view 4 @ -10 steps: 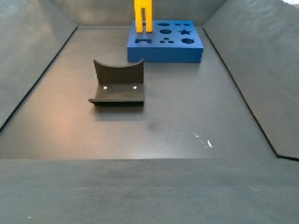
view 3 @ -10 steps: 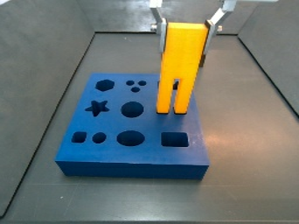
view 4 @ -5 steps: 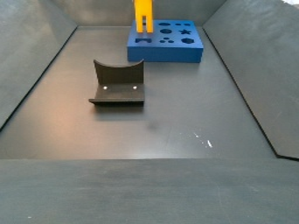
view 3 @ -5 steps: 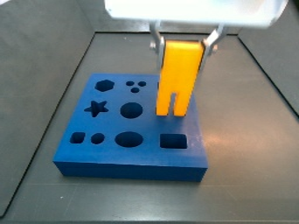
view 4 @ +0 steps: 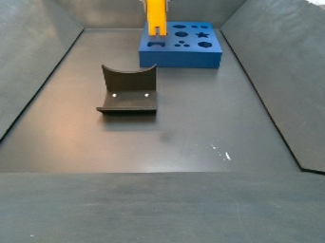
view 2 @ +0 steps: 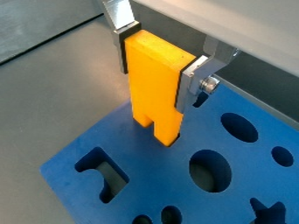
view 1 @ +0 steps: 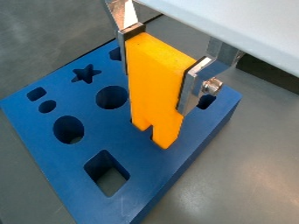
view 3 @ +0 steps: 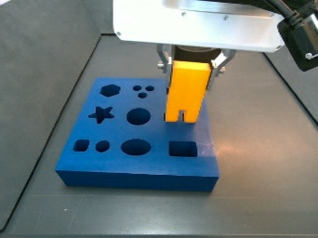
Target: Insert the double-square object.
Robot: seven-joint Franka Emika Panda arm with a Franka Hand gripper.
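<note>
The double-square object (view 1: 159, 87) is a tall yellow-orange block with two prongs at its lower end, held upright. My gripper (view 1: 162, 59) is shut on its upper part, silver fingers (view 1: 194, 83) pressed on both sides. It shows the same in a wrist view (view 2: 156, 83) and in one side view (view 3: 187, 88) (view 4: 155, 21). The prongs are partly inside their holes in the blue board (view 3: 143, 139), near its right side.
The blue board (view 1: 70, 166) has several cut-outs: a star (view 3: 104, 115), round holes (view 3: 140, 116), a square hole (view 3: 184, 149). The dark fixture (view 4: 127, 90) stands on the floor nearer the camera. Dark bin walls rise around the floor.
My gripper has come down with the double-square object; the wrist's white body now fills the top of a side view. The prongs sit lower, partly inside the board.
</note>
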